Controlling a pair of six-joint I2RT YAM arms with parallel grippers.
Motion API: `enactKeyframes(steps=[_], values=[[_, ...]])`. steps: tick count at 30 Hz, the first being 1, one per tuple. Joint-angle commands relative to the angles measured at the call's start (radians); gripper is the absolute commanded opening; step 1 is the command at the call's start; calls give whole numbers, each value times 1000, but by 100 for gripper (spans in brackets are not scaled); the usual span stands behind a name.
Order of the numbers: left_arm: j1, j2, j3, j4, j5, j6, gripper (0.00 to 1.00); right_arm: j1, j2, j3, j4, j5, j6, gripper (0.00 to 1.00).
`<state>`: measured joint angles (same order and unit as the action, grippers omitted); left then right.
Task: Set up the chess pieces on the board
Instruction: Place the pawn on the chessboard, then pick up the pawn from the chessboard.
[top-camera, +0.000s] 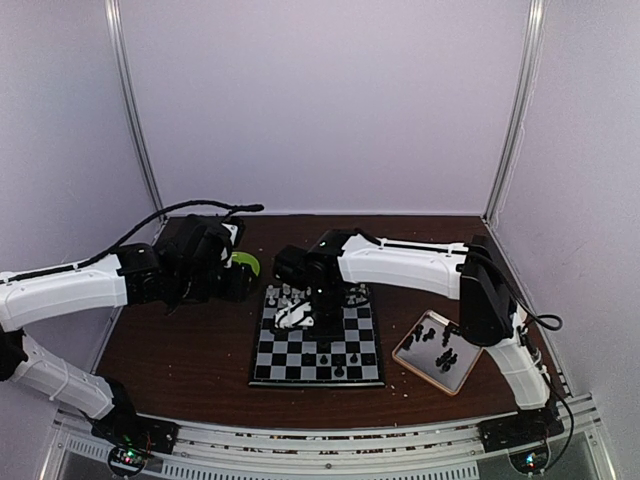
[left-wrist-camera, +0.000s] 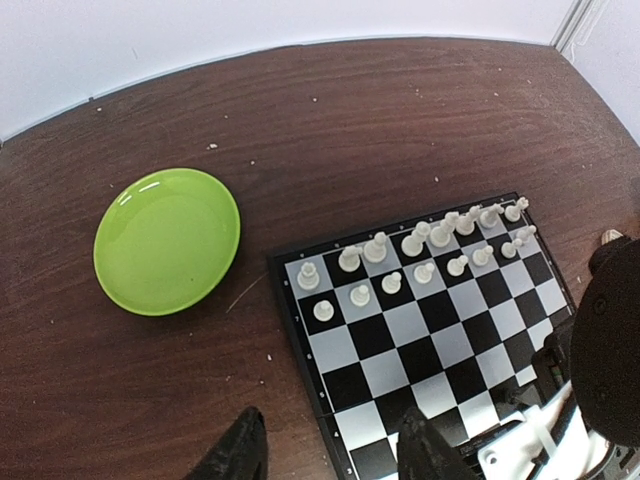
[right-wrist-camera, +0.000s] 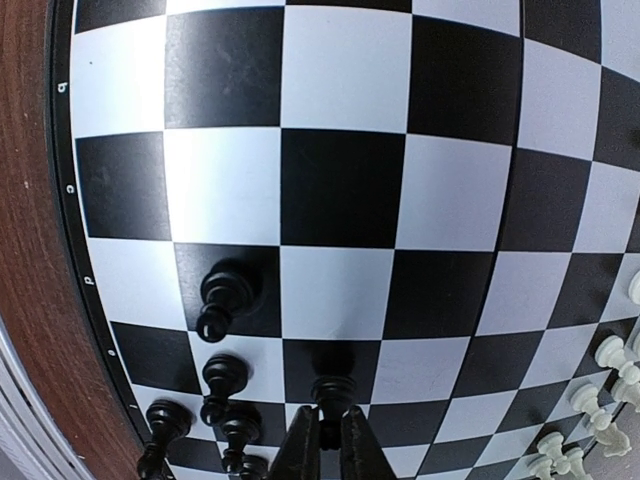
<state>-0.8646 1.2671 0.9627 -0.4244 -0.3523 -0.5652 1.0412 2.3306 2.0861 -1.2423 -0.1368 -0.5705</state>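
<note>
We count white pieces ranked at far edge of board; few black pieces at near edge, rest in tray; right fingers clench black piece, left fingers released.

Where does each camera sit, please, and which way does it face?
Top external: above and behind the bases, looking down at the table; left arm, right arm, board, tray show.
Left wrist: on the left arm, looking down at plate and white pieces; open left gripper at bottom.
Right wrist: low over the board; right gripper shut on a black piece at bottom.
Shared: all three show the board; both wrist views show white pieces.
</note>
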Motion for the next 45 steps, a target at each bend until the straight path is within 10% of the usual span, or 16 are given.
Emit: enactKeyframes(steps=[1,15,32,45], values=[[7,-8,-13,40,-1,-12,45,-3,10,9,-7,30,16,11],[7,43,39,24,81,65,47,-24,-197,-92,-25,14,29,24],[-129,522,445,-155,424,301,46,-512,-1091,-1060,589,-308,142,33],[-178,724,589,-291,407,318,41,-554,-1001,-1052,564,-355,101,35]])
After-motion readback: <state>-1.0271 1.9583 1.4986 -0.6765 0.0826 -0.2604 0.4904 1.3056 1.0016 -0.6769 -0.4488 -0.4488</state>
